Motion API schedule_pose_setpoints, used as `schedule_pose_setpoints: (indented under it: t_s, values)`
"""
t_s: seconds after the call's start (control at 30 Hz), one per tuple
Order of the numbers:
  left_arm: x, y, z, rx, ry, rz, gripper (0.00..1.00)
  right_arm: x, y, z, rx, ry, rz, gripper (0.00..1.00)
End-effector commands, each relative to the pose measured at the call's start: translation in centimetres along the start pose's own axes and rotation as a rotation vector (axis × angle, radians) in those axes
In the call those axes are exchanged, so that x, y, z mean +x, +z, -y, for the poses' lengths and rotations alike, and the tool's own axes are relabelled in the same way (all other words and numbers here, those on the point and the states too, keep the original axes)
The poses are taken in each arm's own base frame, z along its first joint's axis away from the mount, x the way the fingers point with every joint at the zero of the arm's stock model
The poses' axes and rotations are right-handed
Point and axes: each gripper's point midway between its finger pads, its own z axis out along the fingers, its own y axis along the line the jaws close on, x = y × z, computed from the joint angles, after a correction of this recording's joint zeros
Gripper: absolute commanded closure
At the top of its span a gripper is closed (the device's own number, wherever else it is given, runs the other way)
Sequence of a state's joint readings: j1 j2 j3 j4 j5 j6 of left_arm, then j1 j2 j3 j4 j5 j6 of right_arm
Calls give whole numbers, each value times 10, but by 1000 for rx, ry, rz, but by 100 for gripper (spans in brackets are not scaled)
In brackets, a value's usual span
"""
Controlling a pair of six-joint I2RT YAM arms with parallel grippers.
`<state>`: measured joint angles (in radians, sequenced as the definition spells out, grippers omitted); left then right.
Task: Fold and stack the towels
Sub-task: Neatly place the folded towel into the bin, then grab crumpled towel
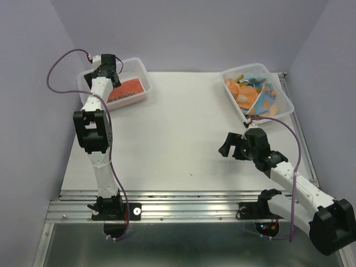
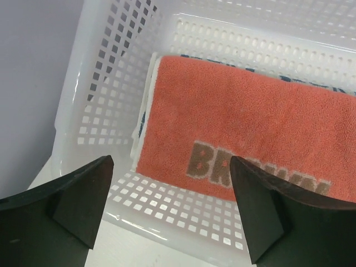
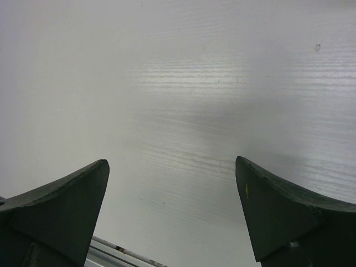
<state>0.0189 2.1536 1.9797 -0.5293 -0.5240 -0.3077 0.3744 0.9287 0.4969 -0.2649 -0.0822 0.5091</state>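
Observation:
A folded orange-red towel [image 1: 129, 88] lies flat in the white basket [image 1: 142, 69] at the back left. In the left wrist view the towel [image 2: 250, 122] shows brown letters and lies on other folded cloth with a blue-white edge. My left gripper [image 1: 109, 65] hovers over that basket's near left corner, open and empty [image 2: 169, 208]. Several crumpled towels [image 1: 253, 92], orange, mustard and light blue, fill the white basket [image 1: 283, 105] at the back right. My right gripper [image 1: 229, 146] is open and empty above bare table [image 3: 172, 214], in front of that basket.
The white tabletop [image 1: 178, 133] lies between the two baskets. A metal rail [image 1: 183, 203] runs along the near edge by the arm bases. Lilac walls close in the left, back and right sides.

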Motion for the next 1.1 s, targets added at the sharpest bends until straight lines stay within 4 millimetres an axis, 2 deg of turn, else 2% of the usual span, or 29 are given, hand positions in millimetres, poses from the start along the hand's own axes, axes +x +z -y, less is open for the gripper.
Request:
schedule_pose_setpoints:
  t_s: [0.0, 0.07, 0.1, 0.13, 0.17, 0.2, 0.23, 0.27, 0.3, 0.33, 0.37, 0.4, 0.43, 0.47, 0.5, 0.53, 0.57, 0.6, 0.63, 0.67, 0.7, 0.73, 0.8, 0.83, 0.9, 0.93, 0.97, 1.07]
  values:
    - [-57, -59, -22, 32, -102, 119, 1, -37, -14, -17, -19, -1, 98, 0]
    - [-68, -81, -24, 92, -133, 149, 1, -50, -20, -23, -23, 11, 129, 0]
    - [-63, -86, -19, 139, -139, 132, 1, -60, -25, -28, -31, 21, 159, 0]
    - [-72, -105, -22, 178, -173, 158, 1, -66, -27, -30, -27, 29, 177, 0]
    - [-71, -114, -21, 213, -206, 158, 1, -71, -29, -32, -30, 37, 186, 0]
    - [-58, -130, -20, 280, -217, 139, 1, -88, -34, -30, 16, 64, 237, 0]
    - [-51, -139, -18, 321, -228, 135, 1, -94, -34, -29, 35, 78, 252, 0]
    - [-53, -150, -12, 385, -258, 171, 1, -102, -35, -28, 54, 92, 271, 0]
    - [-15, -145, -7, 427, -255, 105, 1, -110, -36, -19, 114, 116, 303, 0]
    - [-27, -184, 0, 535, -286, 195, 1, -124, -35, -19, 149, 123, 325, 0]
    - [-16, -196, 4, 582, -283, 204, 1, -133, -36, -15, 186, 129, 349, 0]
    - [-4, -205, 5, 616, -282, 210, 1, -141, -37, -1, 277, 133, 378, 0]
    - [36, -209, 15, 638, -242, 164, 1, -155, -40, 4, 323, 131, 405, 0]
    - [36, -228, 8, 669, -263, 205, 1, -166, -42, 10, 369, 133, 424, 0]
    - [48, -233, 7, 676, -262, 201, 1, -187, -42, 16, 448, 131, 446, 0]
    - [77, -228, 7, 679, -235, 157, 1, -196, -43, 22, 486, 133, 446, 0]
    - [84, -241, 6, 714, -245, 163, 1, -207, -42, 38, 551, 154, 444, 0]
    - [95, -241, 5, 718, -246, 146, 1, -211, -35, 57, 649, 153, 424, 0]
    - [115, -239, 2, 723, -240, 114, 1, -232, -40, 67, 695, 173, 456, 0]
    - [123, -240, 3, 739, -249, 95, 1, -241, -39, 76, 738, 173, 461, 0]
    - [131, -240, 3, 747, -243, 83, 1, -240, -25, 92, 815, 160, 426, 0]
    - [139, -240, 3, 760, -238, 74, 1, -259, -29, 99, 835, 176, 453, 0]
    - [142, -240, 3, 765, -238, 69, 1, -266, -18, 111, 873, 175, 431, 0]
    - [140, -241, 3, 766, -239, 76, 1, -267, -4, 122, 896, 175, 405, 0]
    - [138, -241, 3, 761, -232, 82, 1, -285, 6, 133, 883, 195, 407, 0]
    - [139, -239, 3, 754, -229, 82, 1, -284, 21, 146, 899, 174, 366, 0]
    - [139, -239, 3, 752, -231, 81, 1, -294, 27, 146, 889, 164, 379, 0]
    - [141, -236, 4, 742, -221, 77, 1, -300, 48, 158, 915, 140, 339, 0]
